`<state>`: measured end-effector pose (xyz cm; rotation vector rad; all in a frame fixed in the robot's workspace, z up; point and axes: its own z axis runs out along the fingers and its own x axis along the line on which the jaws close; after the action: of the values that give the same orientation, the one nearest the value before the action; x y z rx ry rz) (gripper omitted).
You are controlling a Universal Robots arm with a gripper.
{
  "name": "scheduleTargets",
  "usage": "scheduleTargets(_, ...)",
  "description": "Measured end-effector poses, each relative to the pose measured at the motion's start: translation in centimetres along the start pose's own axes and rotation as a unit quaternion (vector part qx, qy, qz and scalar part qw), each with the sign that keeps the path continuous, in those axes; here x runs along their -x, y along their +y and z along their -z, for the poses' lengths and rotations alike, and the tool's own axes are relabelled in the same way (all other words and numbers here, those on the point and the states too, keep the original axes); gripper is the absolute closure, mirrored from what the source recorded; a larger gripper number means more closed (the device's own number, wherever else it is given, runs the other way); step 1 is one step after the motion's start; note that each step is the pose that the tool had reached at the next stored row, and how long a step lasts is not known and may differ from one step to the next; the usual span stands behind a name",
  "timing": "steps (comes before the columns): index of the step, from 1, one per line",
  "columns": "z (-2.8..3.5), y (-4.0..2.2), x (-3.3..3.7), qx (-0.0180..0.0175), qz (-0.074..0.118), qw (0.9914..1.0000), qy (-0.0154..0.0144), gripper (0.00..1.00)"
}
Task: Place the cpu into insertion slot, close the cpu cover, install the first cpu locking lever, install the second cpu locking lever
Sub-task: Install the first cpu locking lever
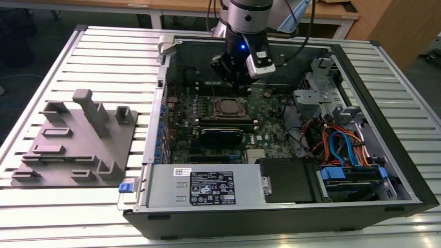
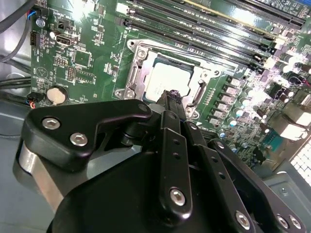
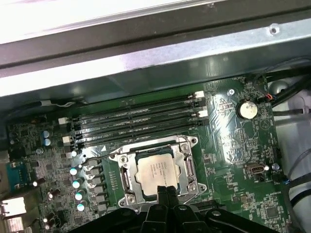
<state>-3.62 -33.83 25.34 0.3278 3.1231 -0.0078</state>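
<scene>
Here, long memory slots (image 3: 136, 119) and a coin battery (image 3: 247, 109) flank the work area on the green board (image 3: 233, 194) inside the open computer case (image 1: 276, 221). The gripper (image 3: 166, 191), fingers pressed together and holding nothing, hovers just above the cpu (image 3: 155, 170), which sits in the insertion slot (image 1: 214, 108) with the cpu cover (image 3: 188, 169) lying flat around it.

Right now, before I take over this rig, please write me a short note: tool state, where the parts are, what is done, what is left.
Tool: shut, empty, low over the edge of the slot; contact unclear.
Cpu: seated flat in the slot. Done.
Cover: down around the cpu. Looks done.
Levers: one still raised beside the cover; whether the other is latched, I cannot tell. Count both as left.
</scene>
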Motion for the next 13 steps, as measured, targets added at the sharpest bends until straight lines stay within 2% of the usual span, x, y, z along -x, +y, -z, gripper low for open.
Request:
scheduleTargets(7,0.00,-0.01,-0.06,0.0001,0.000,1.00000,0.0000,0.90)
scheduleTargets(13,0.00,-0.13,-0.64,0.0000,0.000,1.00000,0.0000,0.90)
